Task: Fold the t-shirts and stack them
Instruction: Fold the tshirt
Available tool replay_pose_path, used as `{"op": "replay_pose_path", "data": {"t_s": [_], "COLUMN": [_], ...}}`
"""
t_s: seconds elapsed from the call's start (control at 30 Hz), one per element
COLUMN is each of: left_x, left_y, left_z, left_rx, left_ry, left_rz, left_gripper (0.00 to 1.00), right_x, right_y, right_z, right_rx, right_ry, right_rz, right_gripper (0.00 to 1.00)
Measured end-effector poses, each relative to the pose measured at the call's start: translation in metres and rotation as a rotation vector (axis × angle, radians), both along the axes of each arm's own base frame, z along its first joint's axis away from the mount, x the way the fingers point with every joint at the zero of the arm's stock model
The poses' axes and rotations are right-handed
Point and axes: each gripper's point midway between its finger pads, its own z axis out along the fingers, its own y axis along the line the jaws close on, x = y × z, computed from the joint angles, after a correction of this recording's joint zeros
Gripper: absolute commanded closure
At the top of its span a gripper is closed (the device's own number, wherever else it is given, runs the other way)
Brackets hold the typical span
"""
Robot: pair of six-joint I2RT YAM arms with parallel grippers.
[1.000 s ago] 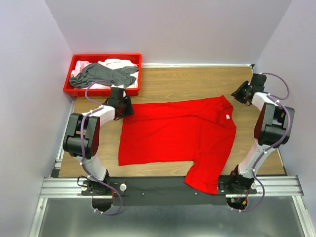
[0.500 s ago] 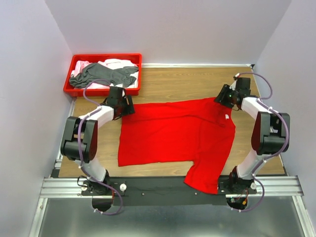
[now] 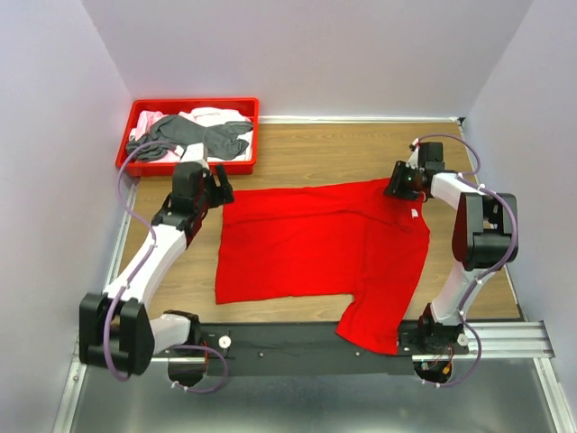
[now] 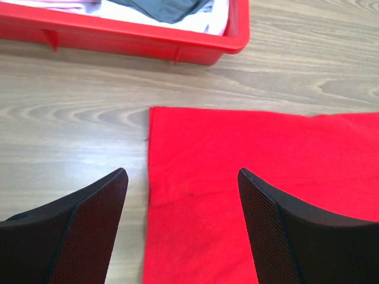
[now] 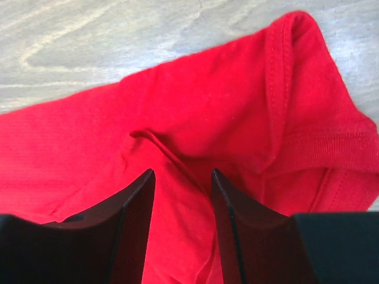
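red shirt spread flat mid-desk, neck label up at the right, near sleeve draped over the front rail. left hand wide open, holding nothing, poised over the shirt's far left corner, one finger above bare wood, the other above cloth. right hand at the far right shoulder, fingers partly apart on the cloth, a raised crease running into the gap. grey shirt and pale ones heaped in the red tray, far left corner.
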Motion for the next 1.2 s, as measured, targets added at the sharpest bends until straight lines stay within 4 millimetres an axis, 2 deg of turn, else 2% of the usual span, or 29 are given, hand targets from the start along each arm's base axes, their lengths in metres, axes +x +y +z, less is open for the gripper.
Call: {"op": "replay_pose_path", "data": {"t_s": [0.1,0.2,0.23,0.4,0.6,0.8,1.2], "left_x": [-0.018,-0.026,-0.028,-0.031,-0.029,-0.029,-0.029], "left_y": [0.008,0.013,0.014,0.018,0.021,0.021,0.021], "left_z": [0.003,0.007,0.006,-0.006,-0.006,-0.005,-0.004], "left_rx": [0.013,0.021,0.023,0.042,0.053,0.053,0.053], "left_ry": [-0.033,-0.068,-0.072,-0.050,-0.055,-0.057,-0.061], "left_rz": [0.018,0.033,0.036,0.050,0.065,0.064,0.064], "left_gripper": [0.17,0.17,0.17,0.17,0.17,0.17,0.17], "right_x": [-0.002,-0.003,-0.004,-0.016,-0.042,-0.076,-0.148], "right_y": [-0.001,-0.001,-0.001,0.001,0.008,0.018,0.048], "right_z": [-0.001,-0.003,-0.003,-0.005,0.012,0.027,0.008], "right_rx": [-0.007,-0.011,-0.011,-0.004,0.033,0.095,0.244], "right_ry": [0.006,0.011,0.013,0.029,0.018,0.011,0.150], "right_rz": [0.004,0.009,0.009,0.011,0.011,0.005,0.049], "right_gripper": [0.54,0.70,0.79,0.99,0.99,0.99,0.94]}}
